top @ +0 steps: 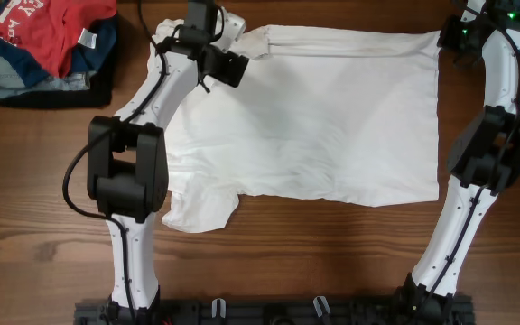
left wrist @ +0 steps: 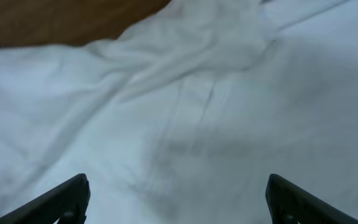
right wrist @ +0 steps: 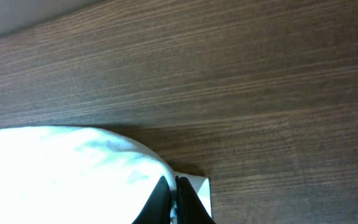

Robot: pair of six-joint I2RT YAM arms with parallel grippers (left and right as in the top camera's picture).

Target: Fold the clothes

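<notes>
Clothes (top: 332,117): one white garment lies spread flat on the wooden table (top: 332,271), between the two arms and nearer the far edge.
Long axis: it runs side to side across the table, from your left arm to your right arm.
Heading: the sleeved end points to your left, and one sleeve (top: 201,212) juts out at the near-left corner. The straight edge faces your right.
Surface: the middle is mostly smooth. Creases gather at the far-left end, where the fabric is bunched and partly turned over.
Left gripper (top: 228,63): it hangs over the far-left, wrinkled part of the garment. In the left wrist view its fingers (left wrist: 67,196) stand wide apart with only cloth below them, so you have hold of nothing.
Right gripper (right wrist: 174,202): it sits at the far-right corner of the garment, with its fingers pressed together. A thin edge of white fabric appears to be pinched between them. The right wrist view is close and glary there, so treat that grip as likely rather than certain.
Pile of other garments (top: 43,45): red, blue and dark pieces are stacked at the far-left corner of the table, apart from the white garment.
</notes>
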